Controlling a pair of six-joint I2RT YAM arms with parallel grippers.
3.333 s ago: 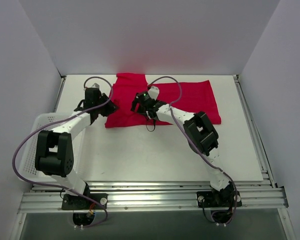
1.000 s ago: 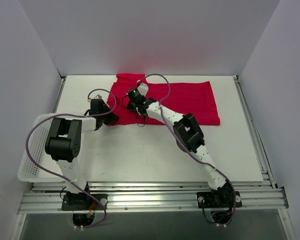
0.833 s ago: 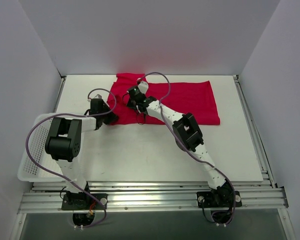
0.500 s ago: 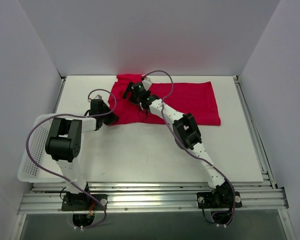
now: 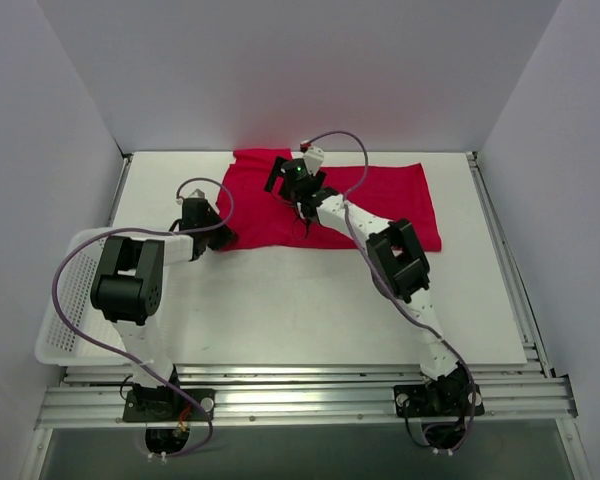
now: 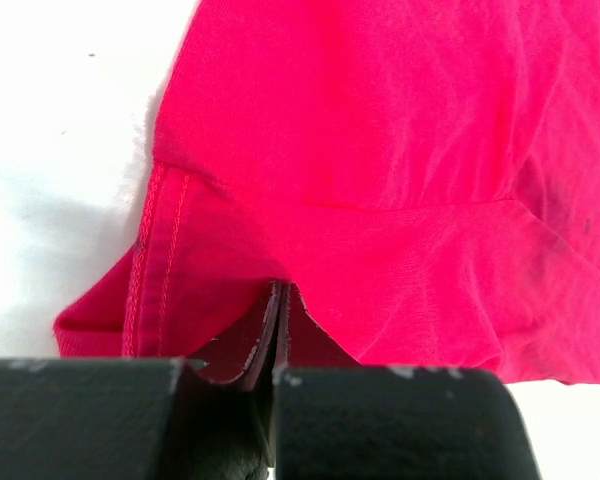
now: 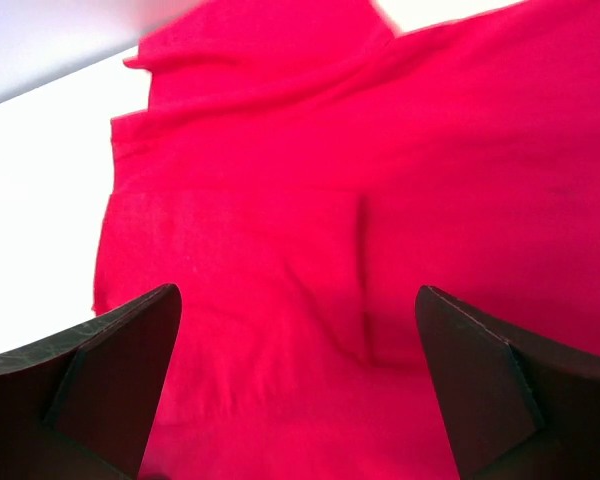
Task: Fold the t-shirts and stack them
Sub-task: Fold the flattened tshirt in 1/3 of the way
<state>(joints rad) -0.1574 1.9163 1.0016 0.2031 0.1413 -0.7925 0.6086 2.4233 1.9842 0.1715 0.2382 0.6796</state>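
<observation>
Fold starting: left gripper (image 6: 278, 312) pinches shirt (image 5: 380, 200) corner; right gripper (image 7: 298, 300) hovers, jaws spread. Next, probably: right grabs an edge.

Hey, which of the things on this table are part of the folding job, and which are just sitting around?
Part of the job:
red t-shirt
left gripper, shut on its corner
right gripper, open above it

Just lying about:
white mesh basket, far left
</observation>
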